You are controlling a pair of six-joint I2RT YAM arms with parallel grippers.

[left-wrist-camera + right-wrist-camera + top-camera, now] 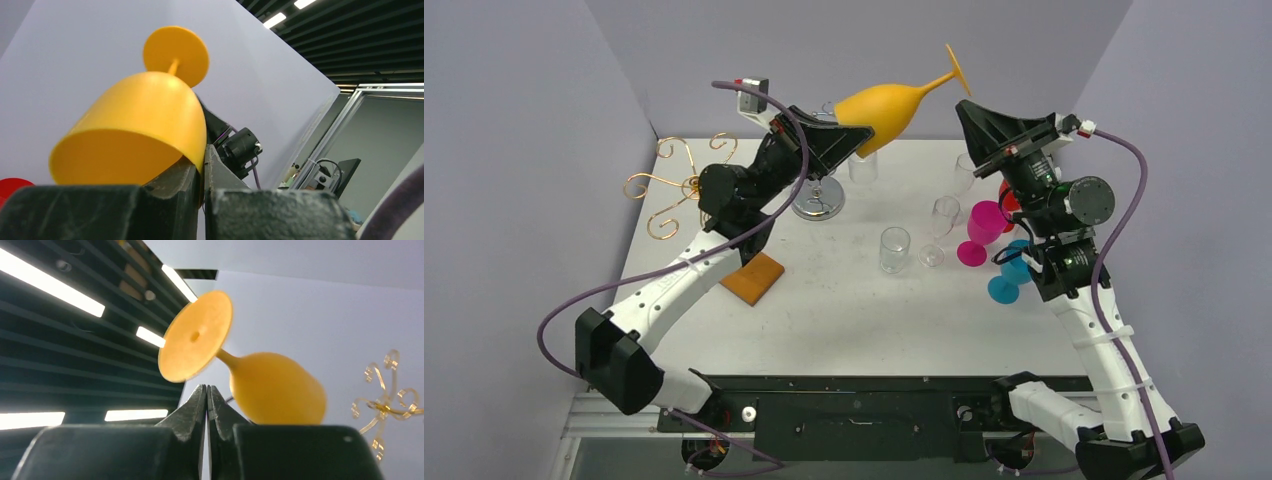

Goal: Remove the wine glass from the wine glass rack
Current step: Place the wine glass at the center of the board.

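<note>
The orange wine glass (889, 108) hangs in the air above the back of the table, tilted, with its foot up and to the right. My left gripper (859, 140) is shut on the rim of its bowl. In the left wrist view the bowl (140, 125) rises from the pinched fingertips (204, 165). The gold wire wine glass rack (674, 185) stands at the table's left edge, apart from the glass, and shows in the right wrist view too (385, 405). My right gripper (964, 105) points upward beside the glass's foot (195, 337), shut (207, 390) with nothing in it.
Several clear glasses (894, 248) stand mid-table. A pink glass (984, 228) and a blue glass (1012, 272) are under my right arm. An orange block (753, 278) lies left of centre. A chrome round base (817, 198) sits below my left wrist.
</note>
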